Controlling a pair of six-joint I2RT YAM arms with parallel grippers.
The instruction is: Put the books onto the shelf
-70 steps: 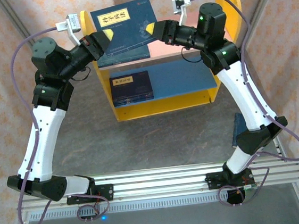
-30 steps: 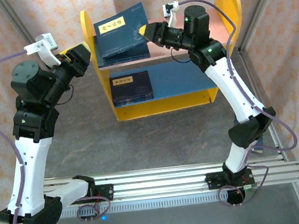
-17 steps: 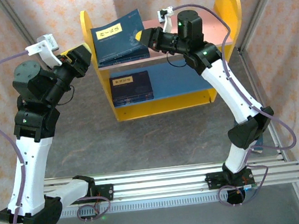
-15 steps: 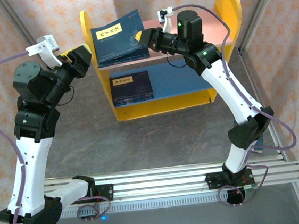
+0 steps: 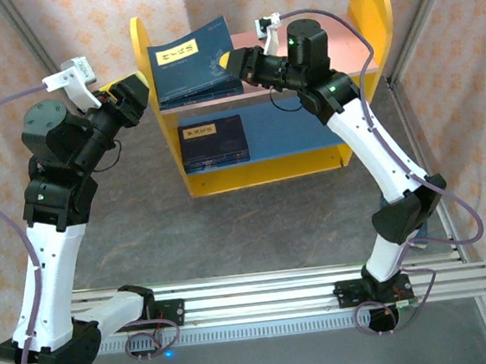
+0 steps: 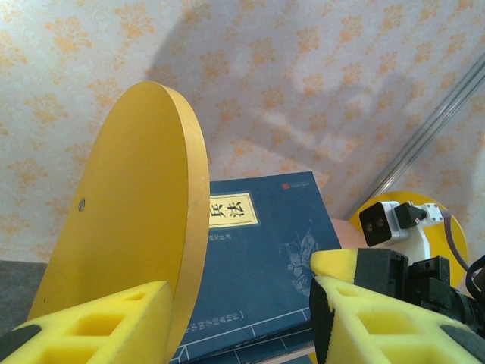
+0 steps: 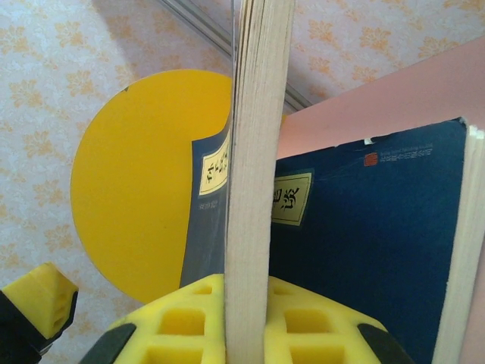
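Ahead of the left tool [image 6: 235, 280], between its fingers, a book [image 6: 265, 258] bears a yellow label [image 6: 231, 210] reading 兵法 in dark characters; the rest is hidden by the shelf panel [image 6: 129, 205]. Its small red seal [image 6: 288, 184] is too small to read. Just beyond the right tool [image 7: 246, 303], the held book [image 7: 204, 235] and the second book [image 7: 364, 250] carry yellow labels with blurred, unreadable characters.

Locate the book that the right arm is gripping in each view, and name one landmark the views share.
Top external: gripped book upper centre, tilted over the shelf's pink board, right end effector at its right edge.
Left wrist: lower centre, blue cover facing the camera.
Right wrist: centre, edge-on, pale pages rising from the end effector.
Shared landmark: the shelf's round yellow side panel.
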